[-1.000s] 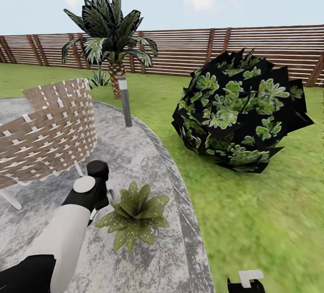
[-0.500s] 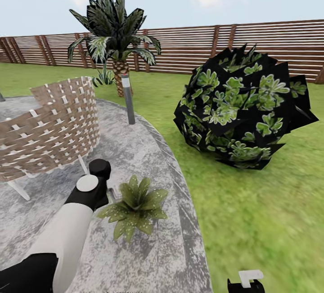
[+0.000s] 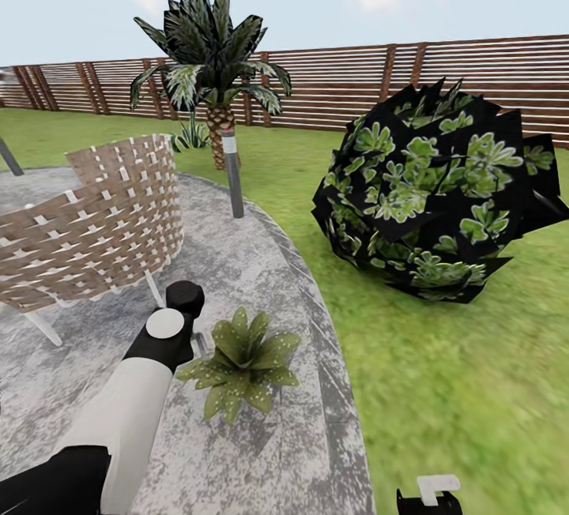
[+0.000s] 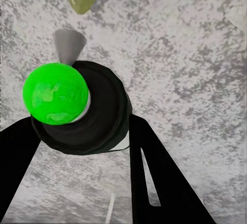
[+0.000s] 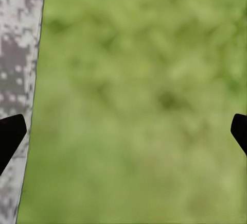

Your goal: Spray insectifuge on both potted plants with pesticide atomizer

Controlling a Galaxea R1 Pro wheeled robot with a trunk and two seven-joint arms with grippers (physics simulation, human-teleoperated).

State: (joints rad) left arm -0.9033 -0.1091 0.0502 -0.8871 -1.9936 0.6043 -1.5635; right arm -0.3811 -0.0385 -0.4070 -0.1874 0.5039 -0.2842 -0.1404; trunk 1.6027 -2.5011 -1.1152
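The left gripper (image 4: 82, 147) is clamped on the sprayer bottle (image 4: 77, 108), held over the stone patio (image 3: 261, 278) just beside a potted plant (image 3: 243, 361); the right gripper (image 5: 123, 131) hangs spread wide above the lawn (image 3: 442, 373) at the patio's edge. A woven chair (image 3: 87, 223) stands near.

No readable text, labels or numbers anywhere; wrist views perhaps too blurred to tell.

White-speckled green potted plant (image 3: 243, 361), mottled grey patio (image 3: 261, 278)
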